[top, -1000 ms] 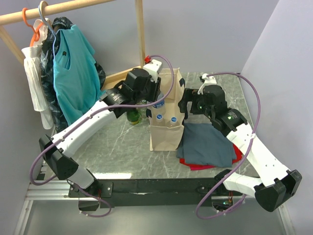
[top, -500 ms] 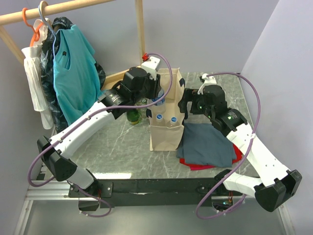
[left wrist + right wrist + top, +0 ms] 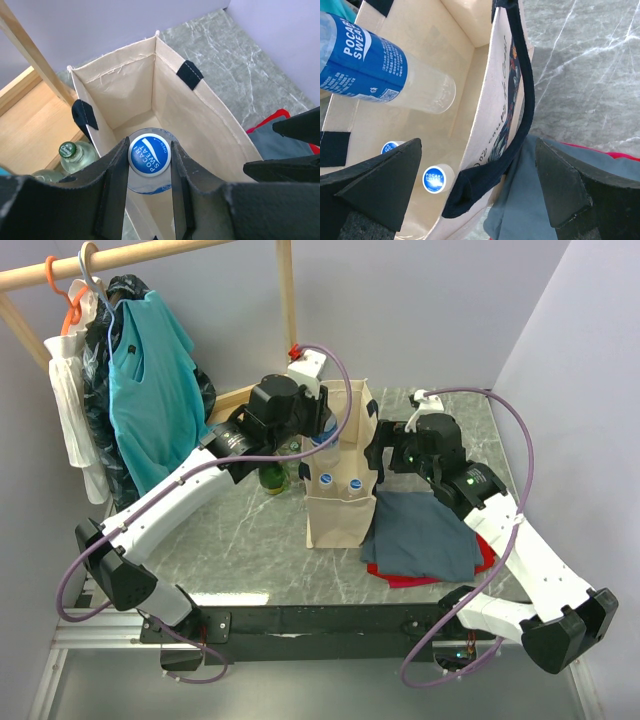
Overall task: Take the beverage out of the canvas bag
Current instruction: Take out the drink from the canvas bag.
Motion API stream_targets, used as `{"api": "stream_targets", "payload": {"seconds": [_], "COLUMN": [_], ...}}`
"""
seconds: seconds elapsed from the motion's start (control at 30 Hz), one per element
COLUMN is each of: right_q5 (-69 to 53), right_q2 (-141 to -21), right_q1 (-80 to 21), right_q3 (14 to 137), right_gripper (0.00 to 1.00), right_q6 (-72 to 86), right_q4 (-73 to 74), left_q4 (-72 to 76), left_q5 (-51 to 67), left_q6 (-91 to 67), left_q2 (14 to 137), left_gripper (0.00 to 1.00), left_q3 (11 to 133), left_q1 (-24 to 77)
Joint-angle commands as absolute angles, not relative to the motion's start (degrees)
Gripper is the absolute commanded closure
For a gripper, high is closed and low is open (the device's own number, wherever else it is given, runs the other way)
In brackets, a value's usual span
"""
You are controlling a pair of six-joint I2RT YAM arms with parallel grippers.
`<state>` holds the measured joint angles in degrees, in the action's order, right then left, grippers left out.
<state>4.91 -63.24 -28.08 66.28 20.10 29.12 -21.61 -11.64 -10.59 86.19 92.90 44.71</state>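
Observation:
The beige canvas bag (image 3: 338, 515) with navy handles stands open at mid-table. My left gripper (image 3: 318, 432) is above its mouth, shut on the blue cap of a Pocari Sweat bottle (image 3: 150, 155). The bottle hangs raised inside the bag (image 3: 200, 115); in the right wrist view its blue label (image 3: 365, 62) is up near the rim. Two more capped bottles (image 3: 434, 179) stand low in the bag. My right gripper (image 3: 479, 150) is open, its jaws on either side of the bag's right wall (image 3: 495, 100) and navy handle (image 3: 525, 110).
Green glass bottles (image 3: 272, 478) stand just left of the bag, beside a wooden base (image 3: 30, 125). A folded grey-blue cloth (image 3: 425, 535) lies on a red cloth (image 3: 400, 578) right of the bag. A wooden rack with hanging clothes (image 3: 150, 370) fills the back left.
My left gripper has risen a little with the bottle held in it. The right arm and the bag have stayed put.

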Motion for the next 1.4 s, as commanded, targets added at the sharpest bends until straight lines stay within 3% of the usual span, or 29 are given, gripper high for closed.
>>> {"api": "stream_targets", "payload": {"seconds": [0.0, 1.37], "right_q5": [5.62, 3.69], "right_q2": [-61.52, -61.44], "right_q1": [-27.60, -27.68], "right_q3": [66.01, 65.92], "right_gripper": [0.00, 0.00], "right_q6": [20.30, 20.57], "right_q4": [26.89, 26.37], "left_q4": [-9.14, -1.06], "left_q5": [-11.25, -14.06], "left_q6": [-10.02, -7.38], "left_q2": [82.79, 76.38], "left_gripper": [0.99, 0.99], "left_q3": [96.85, 98.26], "left_q1": [44.65, 44.65]}}
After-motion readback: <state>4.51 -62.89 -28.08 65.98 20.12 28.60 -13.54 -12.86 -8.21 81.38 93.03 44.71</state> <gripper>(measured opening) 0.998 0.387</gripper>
